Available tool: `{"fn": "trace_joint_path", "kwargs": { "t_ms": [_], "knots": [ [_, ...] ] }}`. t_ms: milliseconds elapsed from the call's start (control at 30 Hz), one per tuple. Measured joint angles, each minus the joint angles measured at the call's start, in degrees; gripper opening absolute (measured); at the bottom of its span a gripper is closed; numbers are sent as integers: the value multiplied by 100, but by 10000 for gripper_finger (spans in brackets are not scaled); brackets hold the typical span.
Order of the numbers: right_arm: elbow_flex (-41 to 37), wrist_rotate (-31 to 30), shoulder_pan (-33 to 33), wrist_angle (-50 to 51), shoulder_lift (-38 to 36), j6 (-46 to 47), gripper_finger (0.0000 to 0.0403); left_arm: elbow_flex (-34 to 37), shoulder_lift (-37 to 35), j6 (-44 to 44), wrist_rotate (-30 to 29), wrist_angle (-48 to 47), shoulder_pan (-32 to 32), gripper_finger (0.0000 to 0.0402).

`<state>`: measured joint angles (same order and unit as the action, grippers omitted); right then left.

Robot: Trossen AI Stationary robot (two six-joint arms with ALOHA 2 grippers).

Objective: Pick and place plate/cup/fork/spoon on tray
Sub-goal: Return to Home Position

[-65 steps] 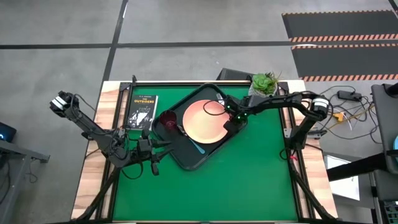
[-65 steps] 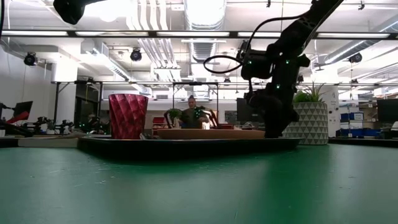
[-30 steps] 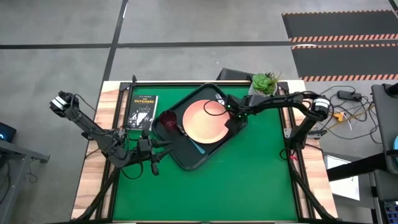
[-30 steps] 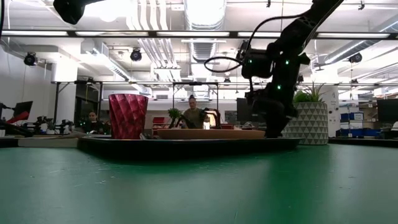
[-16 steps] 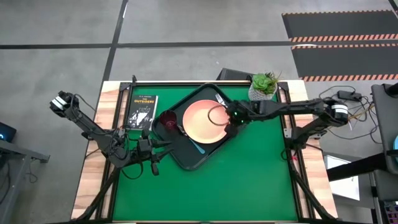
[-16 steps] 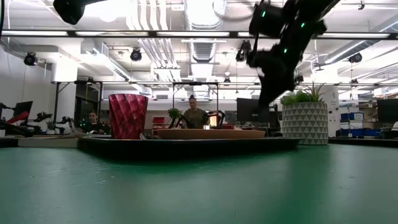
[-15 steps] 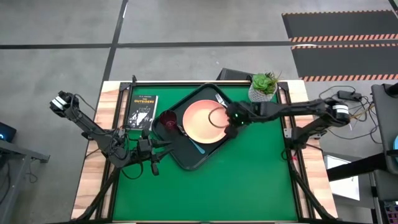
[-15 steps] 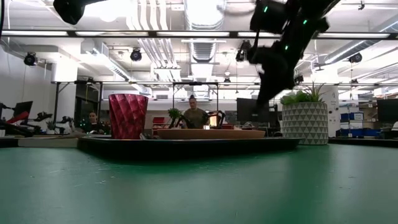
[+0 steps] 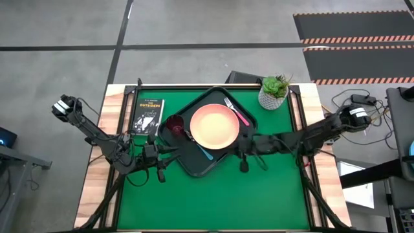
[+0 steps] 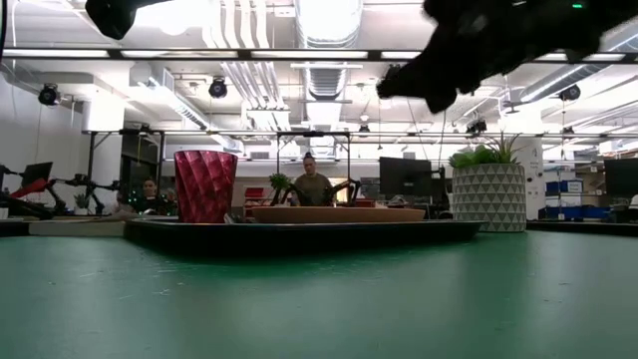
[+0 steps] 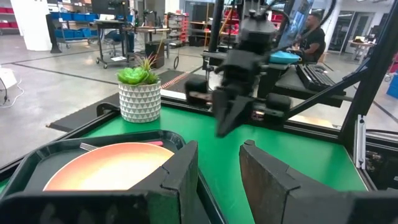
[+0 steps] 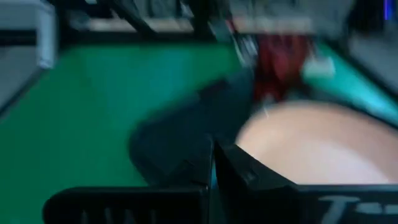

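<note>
The right claw [image 9: 242, 157] is closed and empty, above the green desk [image 9: 259, 194] just beside the tray [image 9: 194, 167]. The left claw [image 9: 169, 154] waits partly open at the tray's other side. On the tray lie the plate [image 9: 212, 127], cup [image 9: 173, 124], fork [image 9: 237, 112] and spoon [image 9: 204, 154].

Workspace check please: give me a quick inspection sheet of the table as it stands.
Surface: green table.
Job's things: plate, cup, fork and spoon all on the tray.
Clutter: book and potted plant on the table, off the tray.
Hands: left hand by the tray's edge, empty; right hand shut, empty, beside the tray.
Cables: bundle off the table's right side.
Surroundings: people seated beyond the table.
</note>
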<state>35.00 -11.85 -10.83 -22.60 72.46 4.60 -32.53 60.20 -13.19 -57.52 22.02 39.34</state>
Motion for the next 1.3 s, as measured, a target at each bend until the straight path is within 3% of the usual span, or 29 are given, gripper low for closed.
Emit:
{"fn": "trace_joint_path", "kwargs": {
  "t_ms": [133, 233, 800, 1167, 1300],
  "knots": [
    [-617, -153, -399, -1618, -5, -699, 9, 9, 0, 0, 2, -20, 1, 99],
    [-913, -173, -556, -2195, -54, -987, 9, 11, 0, 4, 2, -36, 1, 99],
    [-1141, -23, -618, -2334, -227, -1277, 9, 26, -1, 10, 59, -563, 11, 99],
    [-1866, -22, -616, -2472, -1086, -1076, 9, 97, 0, 8, 1260, -1113, 16, 98],
    [-2252, -22, -616, -2765, -1379, -967, 9, 208, 0, 141, 1885, -1057, 16, 76]
  ]
}}
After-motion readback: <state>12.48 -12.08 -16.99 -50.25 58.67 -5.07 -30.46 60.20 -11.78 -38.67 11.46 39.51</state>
